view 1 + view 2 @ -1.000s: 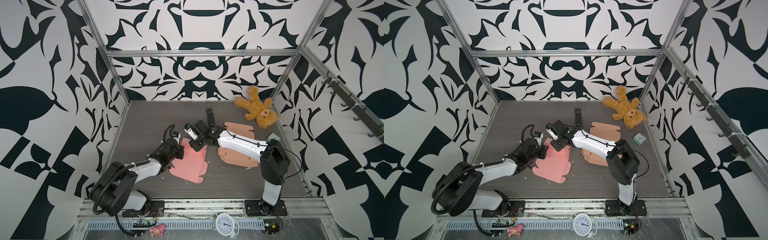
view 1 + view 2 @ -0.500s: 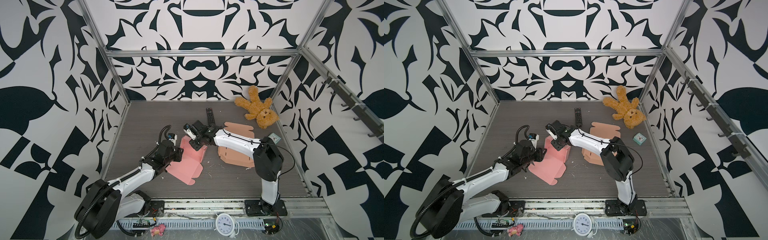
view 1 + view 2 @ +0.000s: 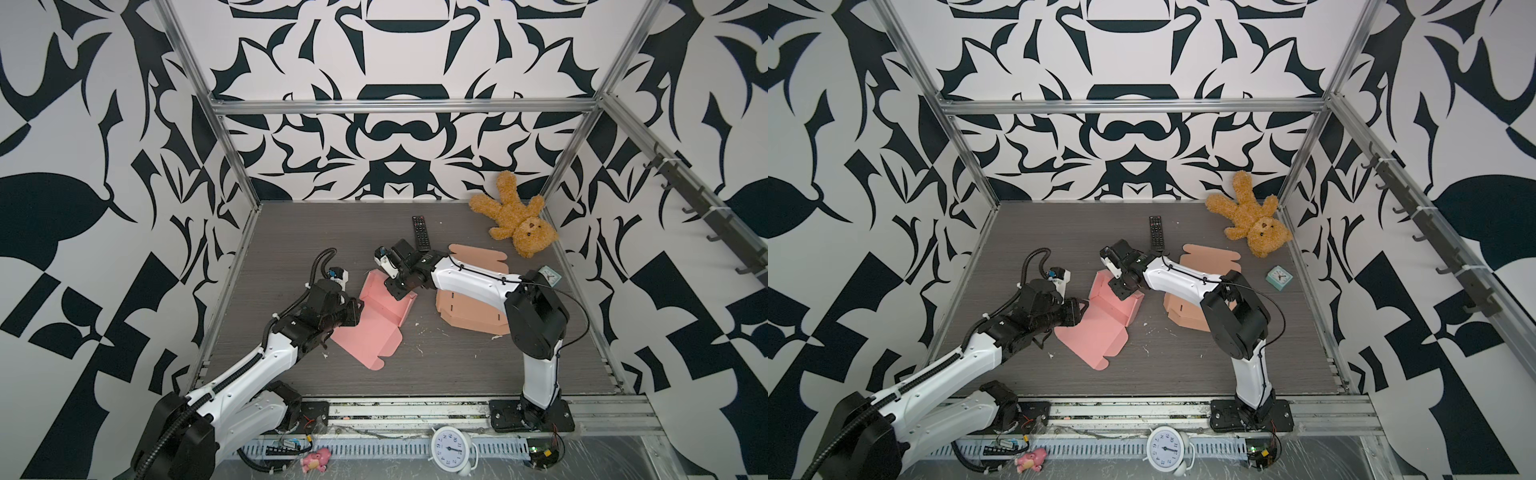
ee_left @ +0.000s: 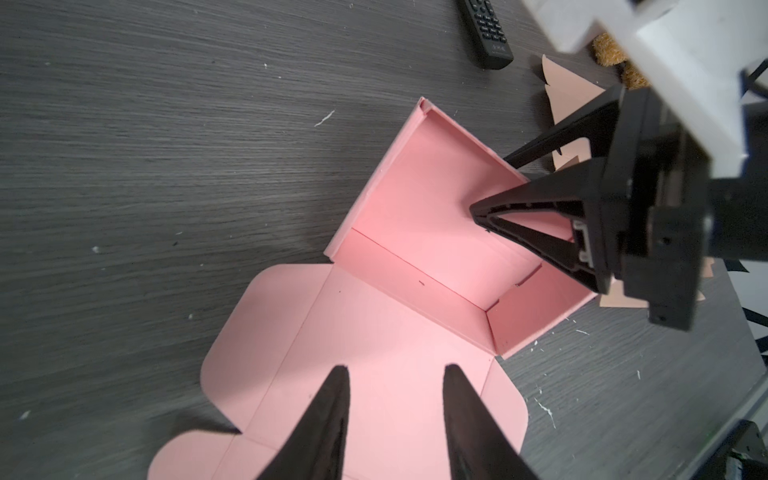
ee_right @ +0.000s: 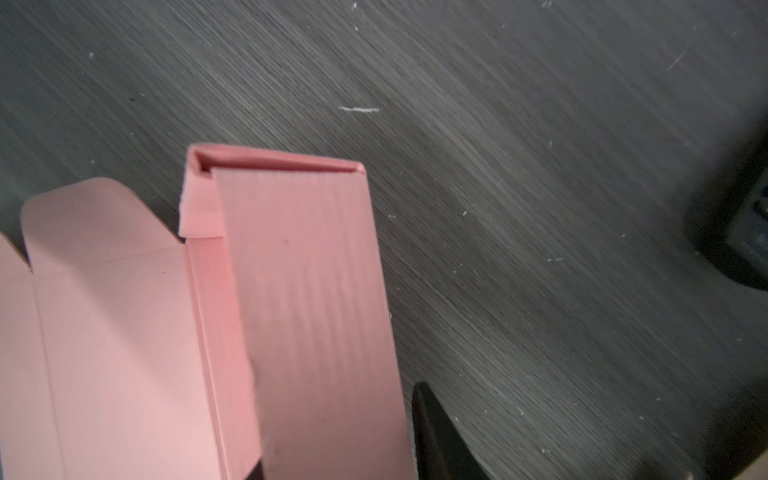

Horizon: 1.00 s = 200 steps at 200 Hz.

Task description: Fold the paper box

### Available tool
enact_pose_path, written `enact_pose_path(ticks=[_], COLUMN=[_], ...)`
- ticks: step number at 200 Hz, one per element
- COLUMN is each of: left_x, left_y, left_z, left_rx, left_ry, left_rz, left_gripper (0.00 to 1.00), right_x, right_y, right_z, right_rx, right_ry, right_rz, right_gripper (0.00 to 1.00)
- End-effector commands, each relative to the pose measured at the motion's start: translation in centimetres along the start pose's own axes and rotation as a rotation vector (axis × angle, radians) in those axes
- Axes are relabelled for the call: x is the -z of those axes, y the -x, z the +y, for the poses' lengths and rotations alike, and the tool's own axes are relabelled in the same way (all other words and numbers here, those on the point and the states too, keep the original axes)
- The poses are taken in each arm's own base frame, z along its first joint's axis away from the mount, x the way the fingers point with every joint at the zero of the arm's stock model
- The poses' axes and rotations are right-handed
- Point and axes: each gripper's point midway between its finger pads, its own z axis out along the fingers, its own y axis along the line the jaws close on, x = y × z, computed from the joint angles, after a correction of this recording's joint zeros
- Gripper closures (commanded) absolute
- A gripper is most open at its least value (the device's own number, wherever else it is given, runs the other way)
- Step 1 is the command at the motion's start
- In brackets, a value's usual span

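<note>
The pink paper box (image 3: 376,328) lay part-folded near the middle of the grey counter (image 3: 291,249), its tray end with raised walls pointing to the back and its lid panel and rounded flaps still flat toward the front. The left claw (image 4: 392,370) hung over the flat lid panel with its two black fingers clearly apart and nothing between them. The right claw (image 4: 494,183) reached across to the tray's far wall, one finger (image 4: 484,210) inside the tray and its partner outside, so the wall stood between them; whether they actually pinched it I could not tell. In the right wrist view that doubled wall of the box (image 5: 311,291) ran up the frame with one finger (image 5: 432,428) just beside it. A black remote (image 3: 420,233) lay behind the right claw; the small white mark at its lower end (image 4: 496,49) was too small to read. A flat tan box blank (image 3: 473,320) sat under the right arm, a teddy bear (image 3: 515,220) in the back corner, and a small teal clock (image 3: 1280,277) near it. A white alarm clock (image 3: 1167,449) at the front rail carried black numerals round its dial.
</note>
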Motion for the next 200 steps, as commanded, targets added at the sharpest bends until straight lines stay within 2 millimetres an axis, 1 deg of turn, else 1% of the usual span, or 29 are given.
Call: enact_pose_path(ticks=[1,36,61,98,114,135,154,171,186,200], left_x=[1.2,2.3,2.4,2.4,2.5,2.5,2.5,2.8,3.3,3.7], left_y=[-0.7,-0.7,-0.5,-0.5,-0.5,-0.5,-0.7,-0.6,-0.5,-0.6], left_z=[0.0,0.2,0.2,0.8,0.7,0.8,1.3,2.2,3.2,3.5], left_rx=[0.015,0.017,0.011,0.01,0.012,0.014,0.02,0.02,0.021,0.031], left_ry=[0.003,0.005,0.016,0.054,0.047,0.05,0.082,0.146,0.204,0.221], left_rz=[0.028,0.009,0.017,0.018,0.009,0.009,0.027,0.032,0.025,0.024], left_gripper=[0.57,0.53,0.48,0.46,0.44,0.4,0.37,0.35,0.31,0.26], right_x=[0.8,0.2,-0.2,-0.8,-1.1,-1.5,-1.9,-2.3,-2.7,-3.0], right_y=[0.8,-0.1,-0.7,-1.5,-1.8,-2.1,-2.3,-2.5,-2.8,-3.0], right_z=[-0.1,-1.6,-2.6,-3.8,-4.1,-4.3,-4.6,-4.7,-5.0,-5.0], right_rx=[-0.053,-0.098,-0.133,-0.168,-0.173,-0.183,-0.187,-0.189,-0.195,-0.197], right_ry=[0.056,0.061,0.062,0.052,0.048,0.046,0.042,0.04,0.039,0.037], right_rz=[-0.046,-0.036,-0.032,-0.017,-0.009,-0.003,0.003,0.007,0.015,0.02], right_gripper=[0.62,0.63,0.63,0.64,0.63,0.63,0.63,0.63,0.63,0.63])
